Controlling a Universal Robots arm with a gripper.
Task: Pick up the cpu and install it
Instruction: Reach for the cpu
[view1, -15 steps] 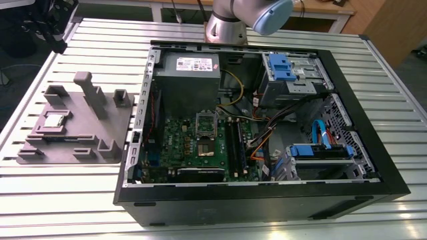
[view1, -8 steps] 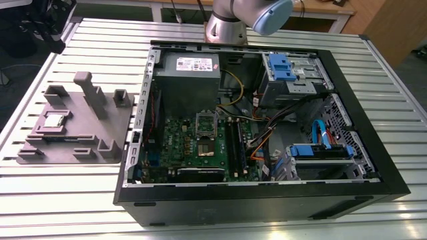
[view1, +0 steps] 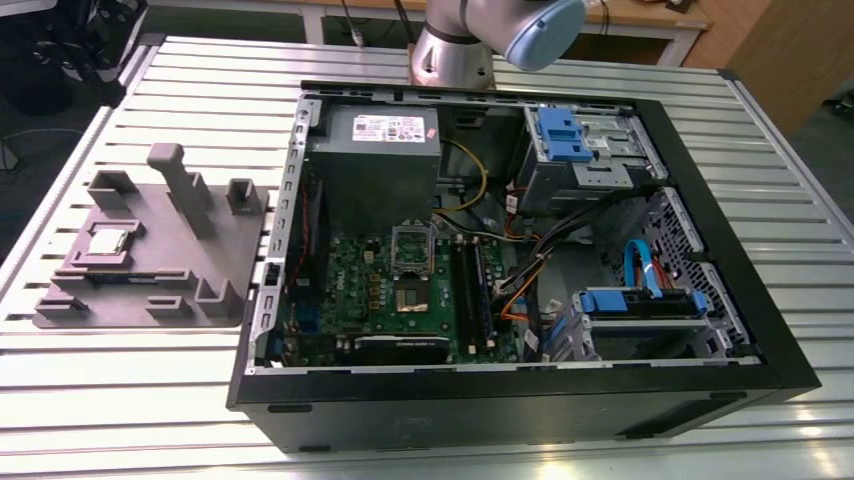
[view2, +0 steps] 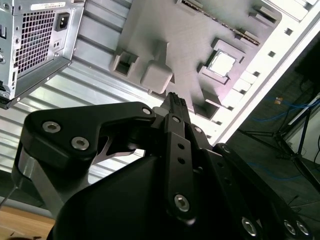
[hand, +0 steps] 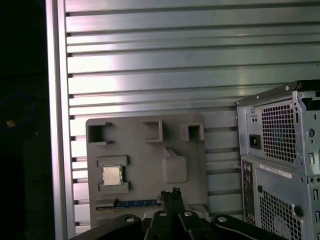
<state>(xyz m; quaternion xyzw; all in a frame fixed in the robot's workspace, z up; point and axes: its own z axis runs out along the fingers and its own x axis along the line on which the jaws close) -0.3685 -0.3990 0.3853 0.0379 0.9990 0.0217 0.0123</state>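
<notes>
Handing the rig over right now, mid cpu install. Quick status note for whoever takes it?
Pincer: shut, empty, hanging above the grey fixture tray, touching nothing.
Cpu: lying in its pocket on the tray, which sits on the slatted table at the exterior view's left of the open computer case.
Done: nothing yet; cpu not picked.
Left: the pick-up, and the install on the motherboard inside the case.

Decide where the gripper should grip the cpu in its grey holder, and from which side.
Probably pinch the cpu by its two free edges, from straight above: it lies flat, face up, in the grey holder, whose raised lips bracket the other two.
</notes>
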